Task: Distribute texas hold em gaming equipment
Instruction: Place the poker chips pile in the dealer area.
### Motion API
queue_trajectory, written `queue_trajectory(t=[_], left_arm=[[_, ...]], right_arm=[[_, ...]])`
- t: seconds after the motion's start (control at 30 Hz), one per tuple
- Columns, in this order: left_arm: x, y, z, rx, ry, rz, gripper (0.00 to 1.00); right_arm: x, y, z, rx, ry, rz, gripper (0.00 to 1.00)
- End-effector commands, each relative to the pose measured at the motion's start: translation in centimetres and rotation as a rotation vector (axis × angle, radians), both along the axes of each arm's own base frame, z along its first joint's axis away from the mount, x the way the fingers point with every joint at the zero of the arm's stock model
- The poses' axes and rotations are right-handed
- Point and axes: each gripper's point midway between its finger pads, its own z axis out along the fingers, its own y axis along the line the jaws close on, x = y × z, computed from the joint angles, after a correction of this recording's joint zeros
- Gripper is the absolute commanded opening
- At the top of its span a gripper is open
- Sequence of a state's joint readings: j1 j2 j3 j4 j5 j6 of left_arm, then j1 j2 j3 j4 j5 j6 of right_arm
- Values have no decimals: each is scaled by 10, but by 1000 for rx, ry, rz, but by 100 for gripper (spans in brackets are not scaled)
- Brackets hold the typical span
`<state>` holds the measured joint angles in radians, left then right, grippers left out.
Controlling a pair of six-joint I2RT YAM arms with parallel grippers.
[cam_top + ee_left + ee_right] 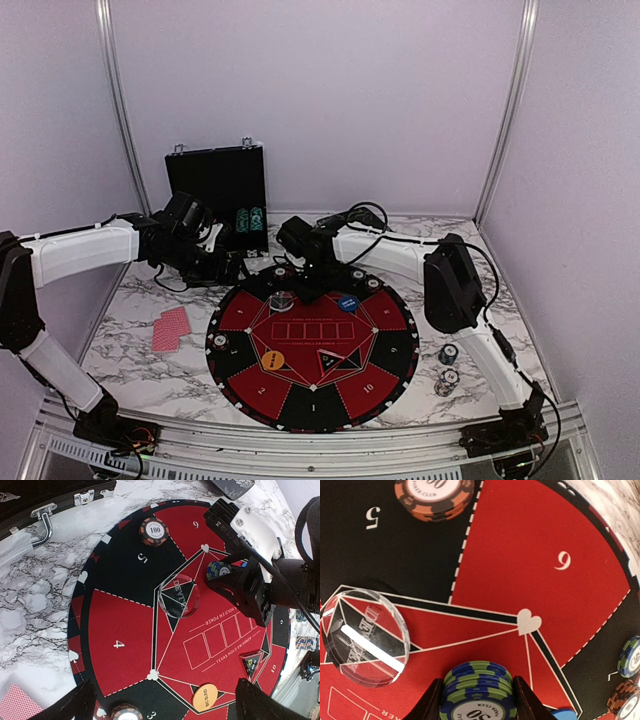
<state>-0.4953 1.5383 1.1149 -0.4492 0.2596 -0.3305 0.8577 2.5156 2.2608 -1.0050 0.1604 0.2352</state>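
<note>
**Item:** green-and-blue chip stack (479, 690), clamped between the two fingers of the right gripper (479, 702). It sat over the inner red field of the round mat (312, 345), just inside the heart mark at the inner edge of sector 6. Whether it touched the mat could not be told.

**Left gripper** (165, 707): fingers spread wide, holding nothing, over sectors 3 and 4.

**Surroundings:**
- clear disc (365, 637) on the mat, near the stack
- orange-edged chip stack (435, 495) at sector 5
- orange disc (205, 696) and blue disc (348, 302) on the mat
- red-backed cards (171, 328) on the marble, left of the mat
- two chip piles (449, 354) on the marble, right of the mat
- black case (215, 185) standing open at the back

**Obscured:**
- The right arm covered part of the mat's far rim.
- The sector-3 chip (124, 712) was cut by the frame edge.
- The chips in the case were too small to read.
</note>
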Motion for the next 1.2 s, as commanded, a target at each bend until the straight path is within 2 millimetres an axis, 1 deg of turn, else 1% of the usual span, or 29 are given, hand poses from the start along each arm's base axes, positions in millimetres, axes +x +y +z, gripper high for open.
queue_trajectory(t=[0.0, 0.27, 0.43, 0.6, 0.73, 0.93, 1.07, 1.17], left_arm=[[2, 0, 0, -14, -2, -2, 99], [1, -1, -2, -14, 5, -5, 99], [1, -1, -3, -17, 12, -7, 99], [-1, -3, -6, -23, 27, -14, 99], [-1, -6, -11, -23, 41, -21, 99], [-2, -9, -19, -16, 65, -22, 99], [-2, -13, -23, -3, 71, -29, 99], [-1, -15, -23, 9, 71, -30, 99]], right_arm=[[13, 5, 12, 26, -39, -2, 22], [20, 8, 6, 38, -35, 0, 22], [19, 10, -1, 39, -23, 5, 22], [19, 12, -2, 50, -19, 10, 25], [19, 13, -2, 53, -15, 14, 34], [21, 12, 4, 61, -23, 18, 48], [26, 13, 15, 86, -37, 22, 56], [31, 12, 33, 113, -58, 19, 59]])
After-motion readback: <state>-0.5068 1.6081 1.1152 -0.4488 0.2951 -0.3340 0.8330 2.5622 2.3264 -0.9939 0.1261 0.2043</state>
